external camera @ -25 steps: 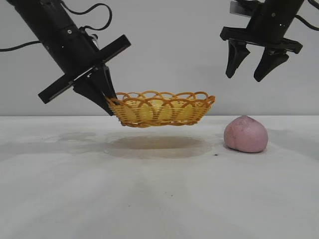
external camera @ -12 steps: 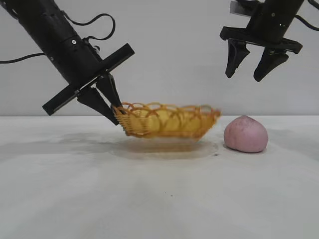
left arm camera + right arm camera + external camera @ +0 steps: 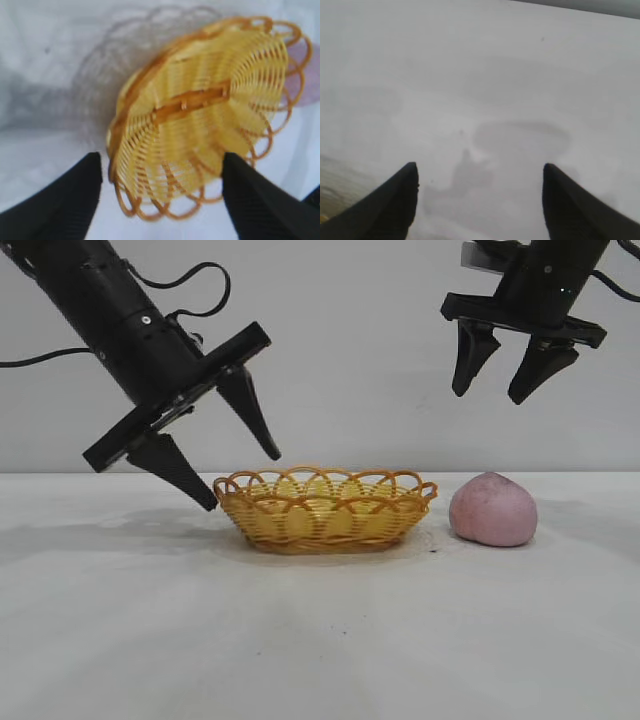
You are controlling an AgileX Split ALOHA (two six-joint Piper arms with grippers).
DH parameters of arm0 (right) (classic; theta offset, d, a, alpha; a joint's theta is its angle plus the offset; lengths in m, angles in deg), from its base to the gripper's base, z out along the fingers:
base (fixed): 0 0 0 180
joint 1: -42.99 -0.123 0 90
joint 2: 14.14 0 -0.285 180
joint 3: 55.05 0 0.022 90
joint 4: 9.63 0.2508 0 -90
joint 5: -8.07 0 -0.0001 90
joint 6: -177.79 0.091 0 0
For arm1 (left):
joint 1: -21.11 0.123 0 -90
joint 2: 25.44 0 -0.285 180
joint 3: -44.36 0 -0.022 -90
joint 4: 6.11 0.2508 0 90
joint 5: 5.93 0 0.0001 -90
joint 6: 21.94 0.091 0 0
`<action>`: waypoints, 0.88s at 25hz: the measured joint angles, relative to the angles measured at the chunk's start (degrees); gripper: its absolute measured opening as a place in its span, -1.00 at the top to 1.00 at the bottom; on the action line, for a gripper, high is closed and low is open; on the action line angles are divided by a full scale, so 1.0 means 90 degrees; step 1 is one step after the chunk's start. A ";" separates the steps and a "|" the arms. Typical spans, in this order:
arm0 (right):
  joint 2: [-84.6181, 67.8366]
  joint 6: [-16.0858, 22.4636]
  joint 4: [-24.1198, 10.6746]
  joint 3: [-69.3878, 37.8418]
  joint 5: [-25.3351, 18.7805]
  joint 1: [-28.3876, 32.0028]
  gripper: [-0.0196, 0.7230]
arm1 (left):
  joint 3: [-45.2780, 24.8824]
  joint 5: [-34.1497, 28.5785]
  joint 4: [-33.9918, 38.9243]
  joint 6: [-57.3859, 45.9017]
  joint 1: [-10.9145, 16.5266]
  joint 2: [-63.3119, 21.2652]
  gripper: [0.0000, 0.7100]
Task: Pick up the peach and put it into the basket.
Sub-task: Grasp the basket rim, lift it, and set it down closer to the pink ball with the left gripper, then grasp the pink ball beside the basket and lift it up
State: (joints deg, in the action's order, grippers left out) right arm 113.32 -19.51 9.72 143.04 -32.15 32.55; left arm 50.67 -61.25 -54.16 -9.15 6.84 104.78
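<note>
The yellow-orange wicker basket (image 3: 325, 510) rests flat on the white table, at the middle. To its right the pink-mauve peach (image 3: 492, 510) lies on the table, a small gap away from the rim. My left gripper (image 3: 243, 480) is open at the basket's left end, with one finger low outside the rim and the other raised over it, touching nothing. In the left wrist view the basket (image 3: 200, 110) lies between and beyond the spread fingers of the left gripper (image 3: 161, 160), and a bit of peach (image 3: 314, 75) shows past the rim. My right gripper (image 3: 489, 396) hangs open high above the peach. It holds nothing (image 3: 479, 167).
The white table (image 3: 320, 640) stretches bare in front of the basket and peach. A plain grey wall stands behind. A faint round stain (image 3: 520, 135) marks the tabletop under the right gripper.
The left gripper has opened and let go of the basket's rim. The basket, which hung above the table, has dropped and now rests on it. The right arm has not moved.
</note>
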 joint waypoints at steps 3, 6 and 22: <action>0.0000 0.0000 0.0011 0.0000 0.0000 0.0000 -0.27 | 0.0000 -0.0419 0.0483 -0.0009 0.0055 -0.0260 -0.38; 0.0000 0.0000 0.0011 0.0000 0.0000 0.0000 -0.27 | 0.0000 -0.0657 0.1276 -0.0077 0.0138 -0.0673 -0.45; 0.0000 0.0011 0.0011 0.0000 -0.0205 0.0000 -0.27 | 0.0000 -0.1515 0.6021 -0.0999 0.0900 -0.1565 -0.45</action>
State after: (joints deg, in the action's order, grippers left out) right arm 113.32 -19.41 9.82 143.04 -33.99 32.55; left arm 50.67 -74.88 0.03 -18.14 14.94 90.70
